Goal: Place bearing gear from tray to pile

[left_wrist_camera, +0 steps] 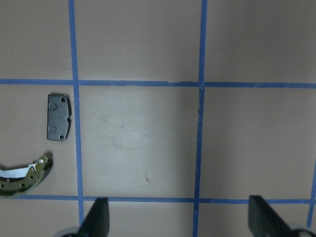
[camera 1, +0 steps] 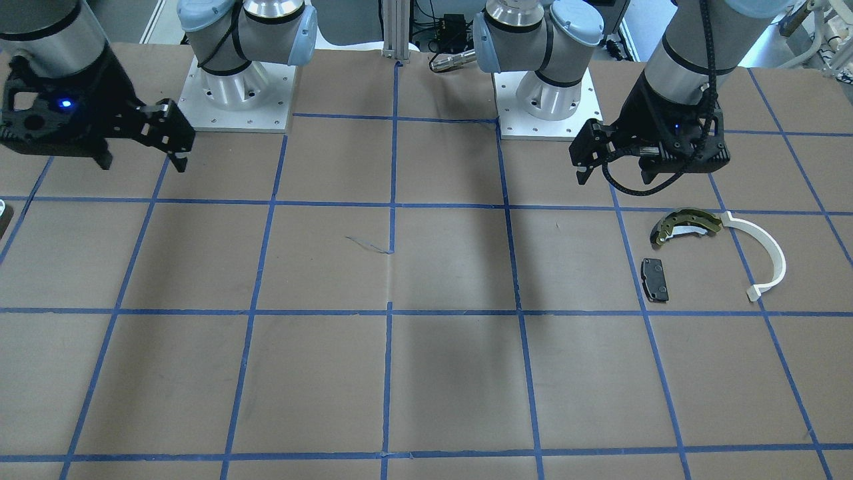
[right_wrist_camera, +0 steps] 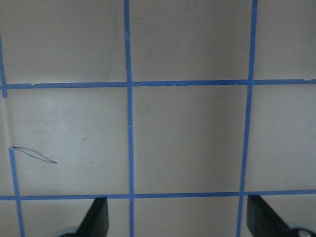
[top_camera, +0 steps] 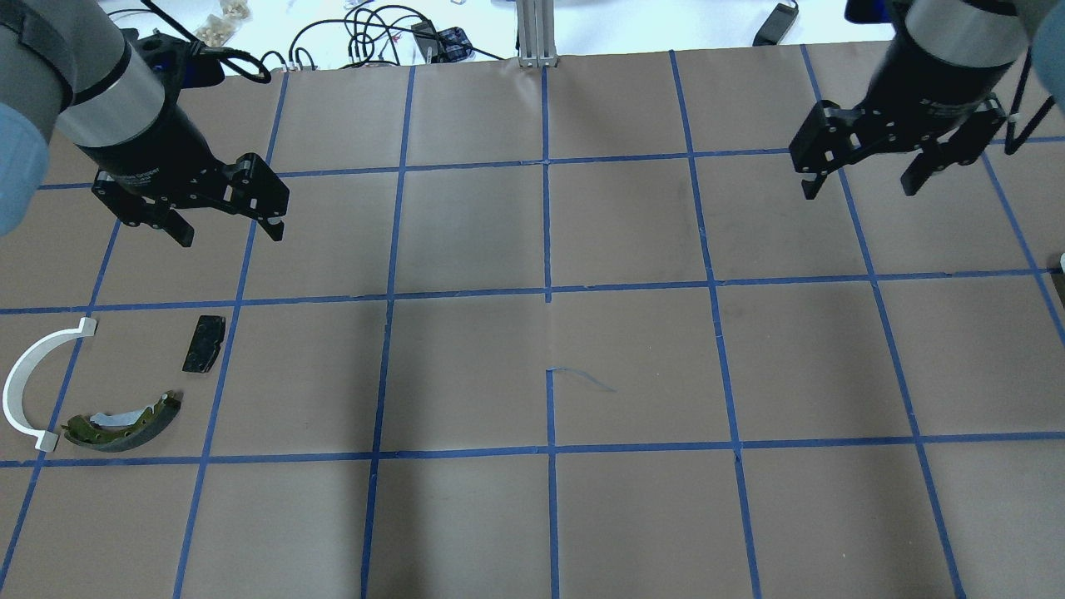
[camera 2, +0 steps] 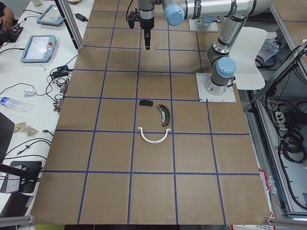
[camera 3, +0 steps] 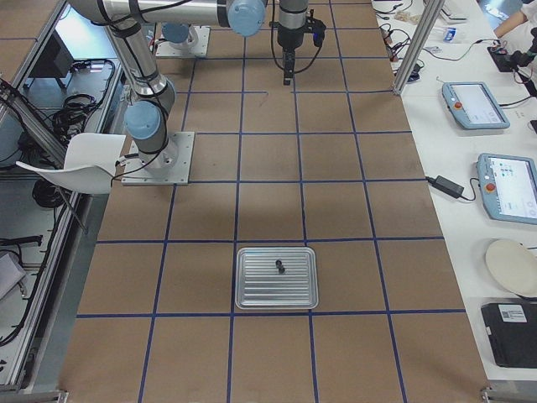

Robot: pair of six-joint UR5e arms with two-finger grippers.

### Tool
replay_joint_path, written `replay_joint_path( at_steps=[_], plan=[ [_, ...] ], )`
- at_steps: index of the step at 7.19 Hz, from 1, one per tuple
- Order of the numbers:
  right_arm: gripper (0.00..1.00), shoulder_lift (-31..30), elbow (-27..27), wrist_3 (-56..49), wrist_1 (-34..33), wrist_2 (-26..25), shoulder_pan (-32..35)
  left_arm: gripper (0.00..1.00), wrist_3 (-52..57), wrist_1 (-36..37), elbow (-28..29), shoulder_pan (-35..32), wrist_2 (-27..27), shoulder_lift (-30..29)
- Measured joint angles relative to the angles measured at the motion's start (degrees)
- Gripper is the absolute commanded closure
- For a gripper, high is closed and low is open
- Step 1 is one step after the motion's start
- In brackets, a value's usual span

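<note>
- Left gripper [top_camera: 229, 235]: fingers spread, empty; hovers near the pile [top_camera: 158, 408].
- Right gripper [top_camera: 859, 190]: fingers spread, empty; raised, probably awaiting the pick.
- Bearing gear [camera 3: 279, 268]: lies in the tray [camera 3: 252, 298], unpicked, at the table's right end.
- Pile members: brake shoe [top_camera: 116, 433], black pad [top_camera: 204, 343], white arc [top_camera: 17, 391].

The brown counter [right_wrist_camera: 187, 138] fills the view, divided into squares by blue tape lines [right_wrist_camera: 129, 123]. A thin dark mark [right_wrist_camera: 33, 155], curved like a sliver, lies near the left edge. Lower than that mark and to its right, at the bottom edge, the two dark fingers [right_wrist_camera: 98, 219] of the right hand [right_wrist_camera: 180, 222] stand spread wide apart, with bare counter and tape showing between them.
</note>
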Motion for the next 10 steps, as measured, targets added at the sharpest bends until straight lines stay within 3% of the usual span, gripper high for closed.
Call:
replay_joint_path(
  at_steps=[2, 5, 6, 8, 10],
  plan=[
    [0.0, 1.66, 1.47, -19.84, -0.28, -0.39, -13.25, 0.0, 0.0, -0.06, -0.04, 0.0, 0.0, -0.03],
    [0.0, 10.78, 2.2, -50.14, -11.37, -5.76, -29.34, 0.0, 0.0, -0.09, -0.1, 0.0, 0.01, -0.11],
    [0.0, 14.82, 2.19, -58.34, -16.8, -8.85, -31.93, 0.0, 0.0, -0.09, -0.1, 0.0, 0.0, -0.15],
    [0.0, 21.04, 1.83, -68.8, -21.65, -13.81, -33.5, 0.0, 0.0, -0.09, -0.1, 0.0, 0.0, -0.2],
    [0.0, 23.91, 1.61, -75.11, -22.57, -11.96, -36.59, 0.0, 0.04, -0.09, -0.11, 0.0, 0.0, -0.27]
  ],
)
